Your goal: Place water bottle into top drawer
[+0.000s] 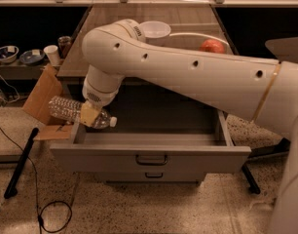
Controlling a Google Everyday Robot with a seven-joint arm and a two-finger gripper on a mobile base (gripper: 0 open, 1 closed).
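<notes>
The water bottle (71,110) is clear and ribbed with a white cap. It lies horizontal, cap end pointing right, over the left wall of the top drawer (149,152). The grey drawer is pulled open and has a dark loop handle on its front. My gripper (90,114) hangs from the white arm's wrist at the drawer's left rear corner and is shut on the bottle near its neck. The bottle's base sticks out left beyond the drawer wall. The drawer's inside looks dark and bare.
A shallower lower drawer (154,175) sits below, closed. A cardboard box (42,96) stands left of the cabinet. On the counter behind are a white bowl (155,30) and a red apple (212,46). A black cable and pole (20,165) lie on the floor at left.
</notes>
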